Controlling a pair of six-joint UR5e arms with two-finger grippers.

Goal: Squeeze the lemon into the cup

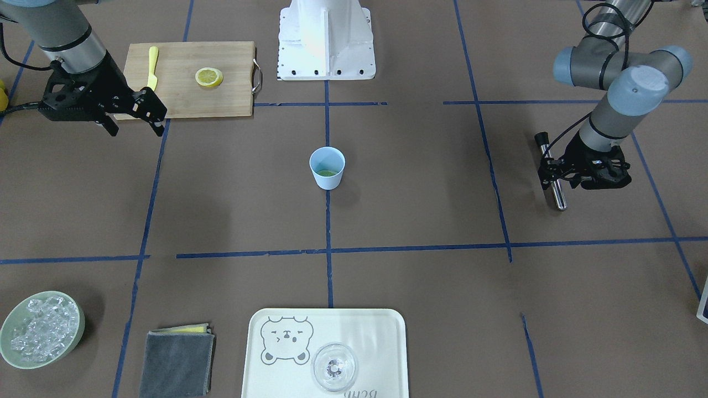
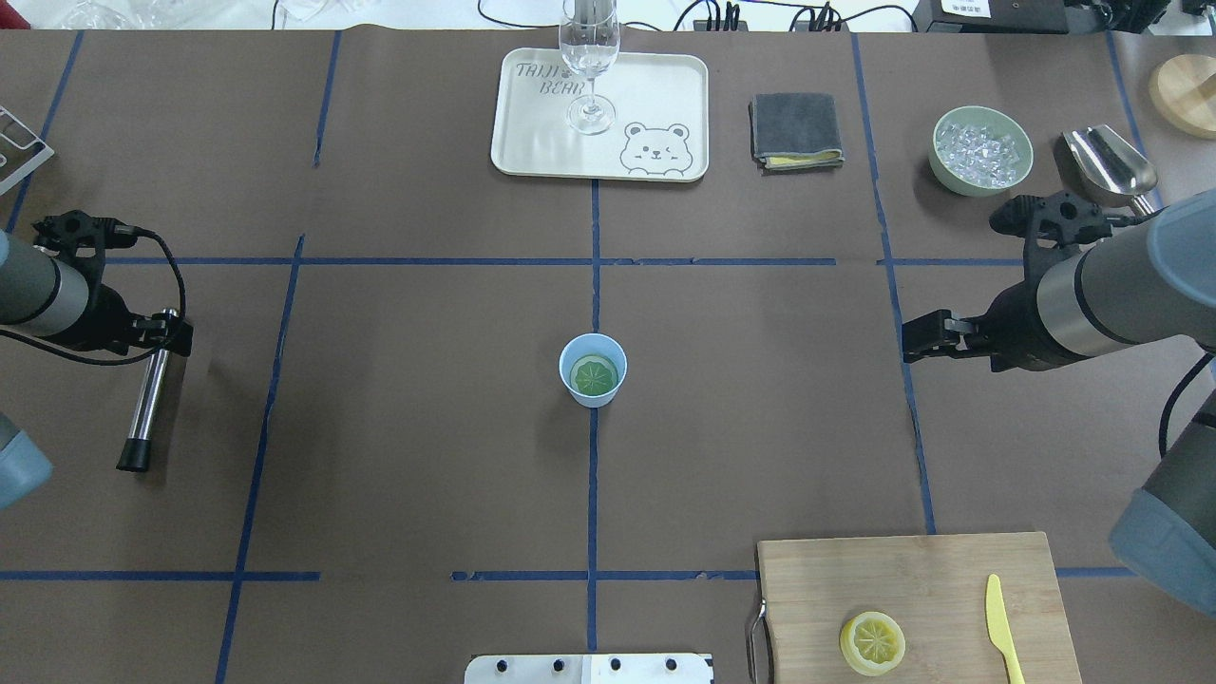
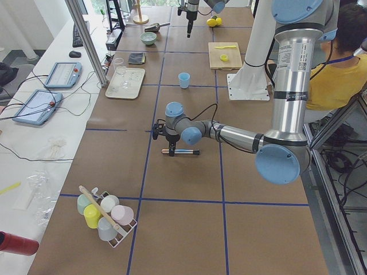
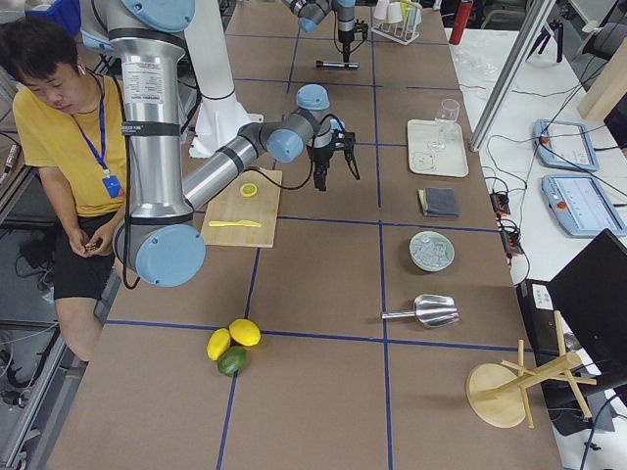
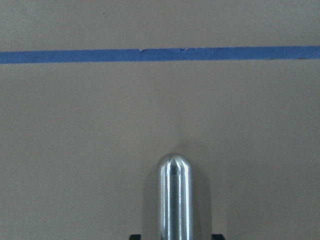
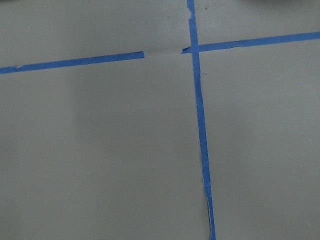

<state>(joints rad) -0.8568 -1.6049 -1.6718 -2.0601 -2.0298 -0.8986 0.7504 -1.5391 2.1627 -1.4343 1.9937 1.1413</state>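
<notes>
- While the lemon (image 1: 209,77) lies cut face up on the wooden cutting board (image 1: 188,97) in the upper left of the front-facing view, nothing grips it. I judge the task to be at its last step, with the metal rod being let go.
- The right end effector (image 1: 136,130) hangs at the board's left edge in that view, fingers spread and empty, near the lemon but apart from it.
- The left end effector (image 1: 554,174), at the right of the same view, is letting go of a metal rod (image 1: 558,194) and is well apart from the lemon and cup.
- The cup (image 1: 327,182) stands upright at the middle of the tabletop, on a blue tape line, with a green slice (image 2: 595,376) at its bottom.
- The next move, as I judge it, calls for both end effectors to withdraw, leaving the lemon on the board.
- The yellow knife (image 1: 152,67) lies on the board between the right end effector and the lemon.
- Along the bottom of the front-facing view are a tray (image 1: 359,323) bearing a clear glass (image 1: 334,366), a grey cloth (image 1: 176,362) and a bowl of ice (image 1: 82,331). All sit well apart from the line between board and cup.
</notes>
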